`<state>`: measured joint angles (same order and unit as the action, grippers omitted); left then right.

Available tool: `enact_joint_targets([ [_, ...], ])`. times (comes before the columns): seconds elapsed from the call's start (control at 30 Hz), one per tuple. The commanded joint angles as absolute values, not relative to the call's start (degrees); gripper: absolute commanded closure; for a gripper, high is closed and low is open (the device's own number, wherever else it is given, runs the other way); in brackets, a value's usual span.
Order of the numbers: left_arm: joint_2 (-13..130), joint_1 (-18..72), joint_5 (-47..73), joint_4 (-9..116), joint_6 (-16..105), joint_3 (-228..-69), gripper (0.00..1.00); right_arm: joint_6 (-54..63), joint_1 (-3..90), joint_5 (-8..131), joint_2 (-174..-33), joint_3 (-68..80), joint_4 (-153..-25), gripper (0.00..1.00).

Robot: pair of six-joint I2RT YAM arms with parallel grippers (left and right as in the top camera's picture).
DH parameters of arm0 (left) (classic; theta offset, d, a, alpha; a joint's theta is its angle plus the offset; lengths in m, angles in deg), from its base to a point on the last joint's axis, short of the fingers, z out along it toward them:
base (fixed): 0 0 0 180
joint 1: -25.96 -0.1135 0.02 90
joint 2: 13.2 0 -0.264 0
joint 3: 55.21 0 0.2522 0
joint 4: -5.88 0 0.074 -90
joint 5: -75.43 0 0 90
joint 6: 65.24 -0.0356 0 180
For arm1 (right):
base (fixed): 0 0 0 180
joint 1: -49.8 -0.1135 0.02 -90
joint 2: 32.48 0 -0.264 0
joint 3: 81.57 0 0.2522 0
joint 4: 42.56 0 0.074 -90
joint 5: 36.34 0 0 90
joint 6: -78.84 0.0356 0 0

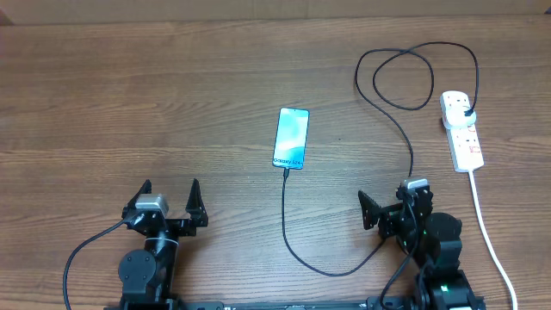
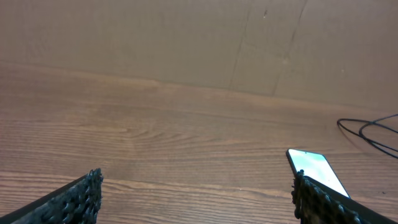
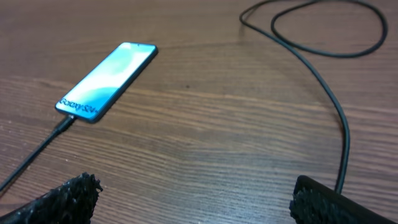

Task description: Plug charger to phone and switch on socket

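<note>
The phone (image 1: 291,138) lies screen up mid-table, its light-blue screen lit, with "Galaxy" text at the near end. It also shows in the left wrist view (image 2: 316,169) and the right wrist view (image 3: 107,79). The charger cable (image 1: 286,224) runs from the phone's near end, its tip at the phone port (image 3: 65,123), loops past my right arm and ends at a white plug head (image 1: 466,112) seated in the white socket strip (image 1: 461,129). My left gripper (image 1: 170,196) (image 2: 196,193) is open and empty near the front edge. My right gripper (image 1: 389,207) (image 3: 199,199) is open and empty.
The socket's thick white cord (image 1: 489,237) runs down the right side to the front edge. The black cable loops at the back right (image 1: 405,77) (image 3: 329,31). A brown backdrop (image 2: 186,37) stands behind the wooden table.
</note>
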<state>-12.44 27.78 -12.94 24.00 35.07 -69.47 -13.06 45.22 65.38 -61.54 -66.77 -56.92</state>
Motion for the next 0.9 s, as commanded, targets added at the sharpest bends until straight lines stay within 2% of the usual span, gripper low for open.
enact_joint_targets([
  [0.0, -12.9, 27.4, -13.2, 24.1, 34.2, -69.2, 0.00, -12.5, 45.4, 63.5, -51.7, -67.4, -60.4, 0.00],
  [0.4, -12.9, 27.4, -13.2, 24.1, 34.1, -69.2, 0.00, -12.5, 45.5, 62.5, -32.4, -67.4, -60.4, 0.00],
  [0.87, -12.9, 27.4, -13.2, 24.1, 34.1, -69.2, 0.00, -11.6, 45.8, 61.8, -32.6, -67.3, -60.5, 0.00],
])
